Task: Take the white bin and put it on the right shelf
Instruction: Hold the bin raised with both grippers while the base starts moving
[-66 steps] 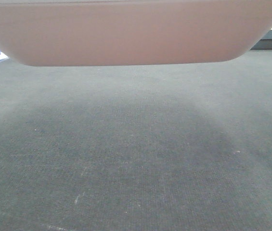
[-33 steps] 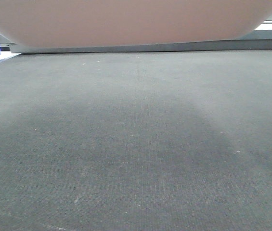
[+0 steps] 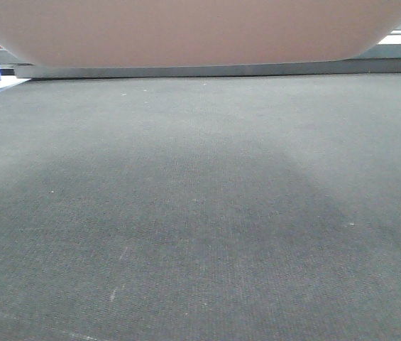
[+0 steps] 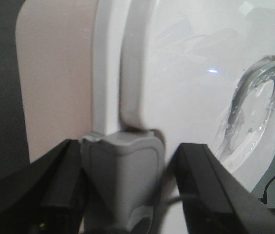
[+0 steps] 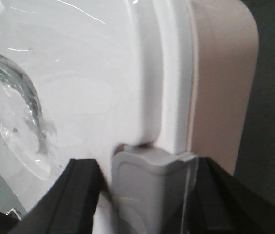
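1. White bin (image 3: 186,32): at 12 o'clock in the front view, underside raised off the dark mat (image 3: 200,213).
2. Left gripper (image 4: 127,151) and right gripper (image 5: 144,168): each is clamped on a grey lid latch (image 4: 120,170).
3. Advice: carry level, arms in unison; the latch holds look slip-prone.
4. Right shelf: not identifiable.

You had the white bin (image 3: 186,32) raised clear of the dark grey surface (image 3: 200,213), its pinkish, translucent base filling the top of the front view, level, with rounded lower corners. From the wrist views its glossy white lid (image 4: 191,73) was on and seated over the rim, with a round moulded recess (image 4: 254,112) in its top. A grey latch (image 4: 120,180) stood at one end and another (image 5: 152,190) at the opposite end.
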`<state>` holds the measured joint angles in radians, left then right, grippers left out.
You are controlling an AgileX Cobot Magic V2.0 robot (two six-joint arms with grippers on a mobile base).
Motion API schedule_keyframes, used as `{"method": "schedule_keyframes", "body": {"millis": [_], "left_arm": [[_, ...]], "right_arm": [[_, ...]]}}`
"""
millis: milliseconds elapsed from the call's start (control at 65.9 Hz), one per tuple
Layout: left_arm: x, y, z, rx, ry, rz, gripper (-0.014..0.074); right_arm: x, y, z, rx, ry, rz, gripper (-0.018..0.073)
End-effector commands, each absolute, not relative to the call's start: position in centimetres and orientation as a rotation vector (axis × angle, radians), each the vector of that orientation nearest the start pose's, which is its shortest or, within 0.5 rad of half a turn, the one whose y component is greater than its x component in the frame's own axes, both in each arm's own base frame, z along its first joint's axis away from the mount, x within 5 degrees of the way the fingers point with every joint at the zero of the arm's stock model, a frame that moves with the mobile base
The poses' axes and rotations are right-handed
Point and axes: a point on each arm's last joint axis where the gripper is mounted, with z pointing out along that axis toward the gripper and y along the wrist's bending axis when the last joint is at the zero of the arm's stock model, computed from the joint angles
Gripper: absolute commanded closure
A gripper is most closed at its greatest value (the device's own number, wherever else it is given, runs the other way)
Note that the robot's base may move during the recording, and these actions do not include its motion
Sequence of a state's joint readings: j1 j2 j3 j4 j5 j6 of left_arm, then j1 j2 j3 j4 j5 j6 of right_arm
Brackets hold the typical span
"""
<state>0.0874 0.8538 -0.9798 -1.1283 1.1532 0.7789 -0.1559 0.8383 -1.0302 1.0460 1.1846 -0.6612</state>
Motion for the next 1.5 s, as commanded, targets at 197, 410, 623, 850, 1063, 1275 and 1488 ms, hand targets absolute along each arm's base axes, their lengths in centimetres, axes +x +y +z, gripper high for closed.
{"method": "schedule_keyframes", "body": {"millis": [197, 410, 623, 850, 1063, 1275, 1488], "left_arm": [[10.88, -7.82, 43.18, 0.676, 1.770, -1.175, 0.0390], [10.89, -7.81, 43.17, 0.677, 1.772, -1.173, 0.0390], [10.90, -7.81, 43.19, 0.675, 1.770, -1.174, 0.0390], [10.90, -7.81, 43.19, 0.675, 1.770, -1.174, 0.0390], [10.90, -7.81, 43.19, 0.675, 1.770, -1.174, 0.0390], [10.90, -7.81, 43.19, 0.675, 1.770, -1.174, 0.0390], [10.90, -7.81, 43.19, 0.675, 1.770, -1.174, 0.0390]], "right_arm": [[10.98, 6.80, 43.79, -0.554, 1.855, 1.092, 0.0252], [10.99, 6.80, 43.80, -0.553, 1.854, 1.091, 0.0252], [10.99, 6.80, 43.80, -0.553, 1.854, 1.091, 0.0252], [10.99, 6.80, 43.80, -0.553, 1.854, 1.091, 0.0252], [10.99, 6.80, 43.80, -0.553, 1.854, 1.091, 0.0252], [10.99, 6.80, 43.80, -0.553, 1.854, 1.091, 0.0252], [10.99, 6.80, 43.80, -0.553, 1.854, 1.091, 0.0252]]}}
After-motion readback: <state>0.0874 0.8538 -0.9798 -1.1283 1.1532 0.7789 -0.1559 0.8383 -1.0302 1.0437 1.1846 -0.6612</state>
